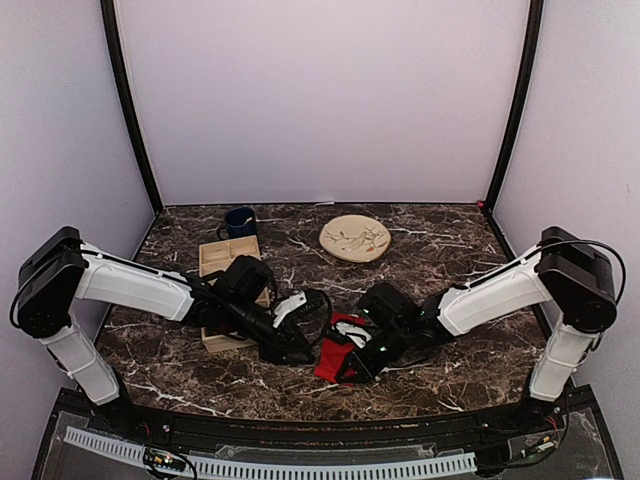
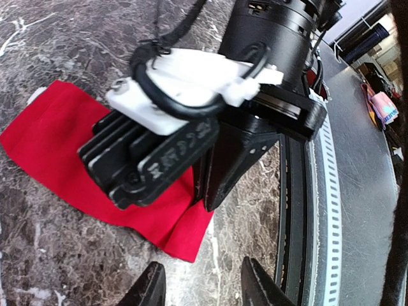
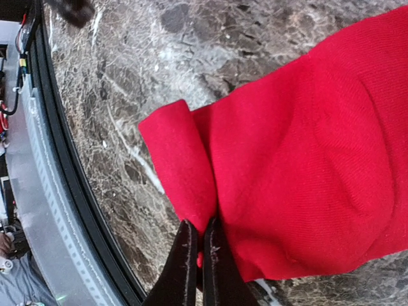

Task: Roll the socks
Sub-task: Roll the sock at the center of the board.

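Here, both arms converge on the near centre of the marble worktop, where the red socks lie flat, close to the front edge. The right tool is clenched on the socks' near hem, its two fingers pressed together over a thin pinch of fabric; beside the pinch a short flap of the edge is already curled over, apparently the start of a roll. The left tool is released, its fingers spread and holding nothing, hovering low over bare marble just beside the socks' corner and very near the right tool. Whether the pinch takes in both socks or only the upper layer cannot be told. The beige plate, blue mug and wooden tray stand farther back, apart from the work. Likely hazards: the grip is narrow and sits at the very hem, so the cloth may slip free and the curled flap fall open; if only one layer is caught, the socks would separate as the roll advances; the two tools are crowded together and may knock one another; and a pull towards the front edge could drag the fabric off the worktop.
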Controlling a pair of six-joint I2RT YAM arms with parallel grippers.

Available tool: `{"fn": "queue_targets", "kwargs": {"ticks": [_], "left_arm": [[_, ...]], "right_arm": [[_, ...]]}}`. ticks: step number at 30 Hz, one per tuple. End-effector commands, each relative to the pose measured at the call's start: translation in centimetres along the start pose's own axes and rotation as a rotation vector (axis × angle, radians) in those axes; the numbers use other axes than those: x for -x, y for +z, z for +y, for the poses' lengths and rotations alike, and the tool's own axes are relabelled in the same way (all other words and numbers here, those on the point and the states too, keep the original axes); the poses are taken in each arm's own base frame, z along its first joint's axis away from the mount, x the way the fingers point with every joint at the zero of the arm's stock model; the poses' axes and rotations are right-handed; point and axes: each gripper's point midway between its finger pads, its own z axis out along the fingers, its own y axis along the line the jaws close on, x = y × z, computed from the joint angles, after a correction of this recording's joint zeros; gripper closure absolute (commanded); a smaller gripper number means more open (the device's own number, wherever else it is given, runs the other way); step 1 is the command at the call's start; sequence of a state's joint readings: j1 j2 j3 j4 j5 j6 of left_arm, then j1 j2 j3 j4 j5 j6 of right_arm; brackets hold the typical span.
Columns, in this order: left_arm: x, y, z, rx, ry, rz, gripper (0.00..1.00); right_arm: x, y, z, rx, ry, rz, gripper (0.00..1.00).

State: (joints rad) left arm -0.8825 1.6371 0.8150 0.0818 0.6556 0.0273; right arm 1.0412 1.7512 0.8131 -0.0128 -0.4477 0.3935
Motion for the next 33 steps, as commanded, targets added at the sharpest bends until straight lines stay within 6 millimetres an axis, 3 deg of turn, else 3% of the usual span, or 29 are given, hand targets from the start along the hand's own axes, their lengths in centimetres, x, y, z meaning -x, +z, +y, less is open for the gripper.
{"fn": "queue_targets", "kwargs": {"ticks": [1, 14, 33], "left_arm": [[-0.1, 0.7, -1.4, -0.051, 0.067, 0.013, 0.57], [-1.5, 3.9, -3.7, -0.083, 0.186, 0.12, 0.56], [-2.5, 4.8, -2.4, 0.108, 0.372, 0.149, 0.61]], "right_arm": [[-1.8, 0.2, 0.1, 0.07, 0.041, 0.071, 1.0], [-1.4, 0.4, 0.1, 0.104, 0.038, 0.085, 1.0], [-1.5, 0.5, 0.2, 0.127, 0.028, 0.1, 1.0]]}}
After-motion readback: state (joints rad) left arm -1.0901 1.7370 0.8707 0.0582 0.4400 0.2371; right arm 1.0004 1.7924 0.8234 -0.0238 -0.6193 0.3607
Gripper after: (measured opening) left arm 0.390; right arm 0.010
